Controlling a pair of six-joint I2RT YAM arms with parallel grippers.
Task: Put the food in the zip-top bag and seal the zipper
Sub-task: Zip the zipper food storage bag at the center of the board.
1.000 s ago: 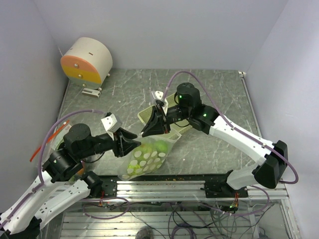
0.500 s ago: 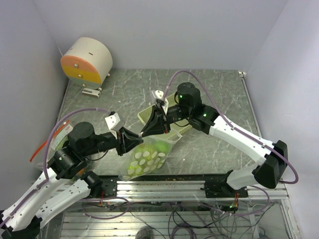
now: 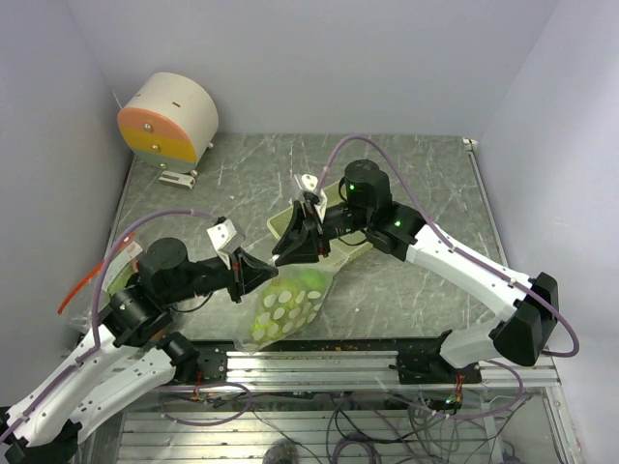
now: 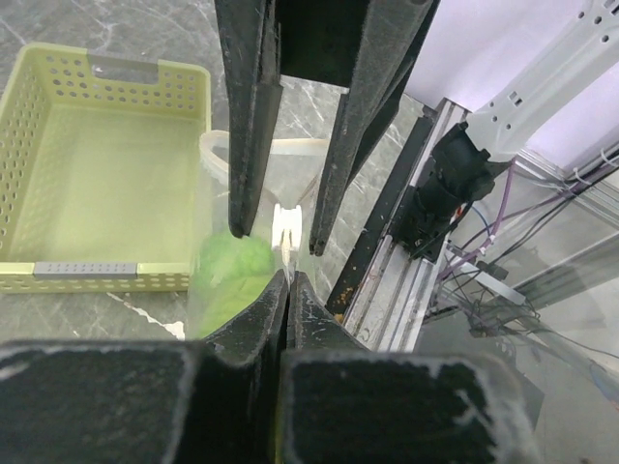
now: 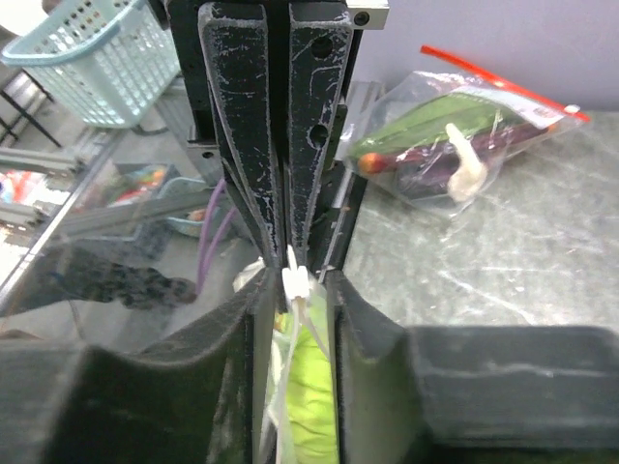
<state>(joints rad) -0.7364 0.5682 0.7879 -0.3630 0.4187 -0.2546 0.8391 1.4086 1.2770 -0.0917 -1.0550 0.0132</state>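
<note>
The clear zip-top bag (image 3: 280, 309), printed with white dots, hangs between both grippers at the table's near edge. Light-green balls of the food (image 3: 309, 283) sit inside it. My left gripper (image 3: 263, 274) is shut on the bag's top edge, just beside the white slider (image 4: 287, 224). In the left wrist view its jaws (image 4: 287, 278) meet above a green ball (image 4: 237, 271). My right gripper (image 5: 297, 287) straddles the slider (image 5: 296, 282), jaws slightly apart with a gap on each side. The left fingers (image 5: 247, 116) face it, pressed together.
A pale-green perforated basket (image 4: 106, 68) stands behind the bag, partly under the right arm (image 3: 346, 253). A second clear bag with a red zipper (image 5: 464, 130) lies at the left with green and purple produce. A round cream-and-orange drum (image 3: 169, 116) stands back left.
My left gripper moved right and closed on the bag's top edge next to the slider. The right gripper's jaws loosened a little around the slider and rose slightly.
</note>
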